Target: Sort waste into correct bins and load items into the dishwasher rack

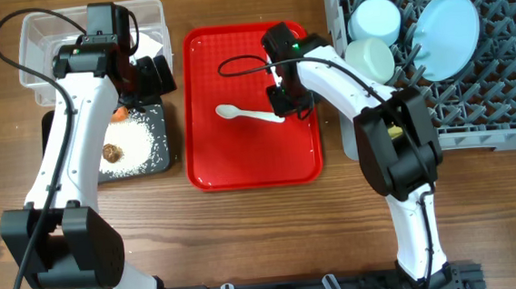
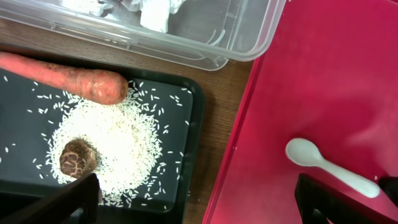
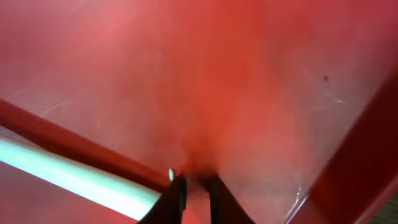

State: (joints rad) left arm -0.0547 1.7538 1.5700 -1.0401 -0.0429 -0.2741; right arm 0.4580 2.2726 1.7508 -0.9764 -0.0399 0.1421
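Note:
A white plastic spoon (image 1: 247, 114) lies on the flat red tray (image 1: 254, 158). My right gripper (image 1: 284, 106) is at the spoon's handle end, tips down on the tray. In the right wrist view its fingers (image 3: 196, 186) are shut with only a sliver between them, and the spoon handle (image 3: 74, 177) lies just outside the left finger. My left gripper (image 1: 149, 79) is open and empty above the black tray's right edge (image 2: 198, 183). The black tray (image 1: 158, 115) holds the carrot (image 2: 68, 79), rice (image 2: 118, 137) and brown lump (image 2: 78, 158). The napkin (image 2: 155, 12) lies in the clear tub (image 2: 205, 43).
The grey rack (image 1: 510, 99) at the right holds the blue plate (image 1: 445, 22) and two blue bowls (image 1: 375, 18) (image 1: 370, 59). The yellow cup is partly in view beside my right arm, and the red wrapper is out of view. One rice grain (image 3: 171, 175) lies on the red tray by the right fingers.

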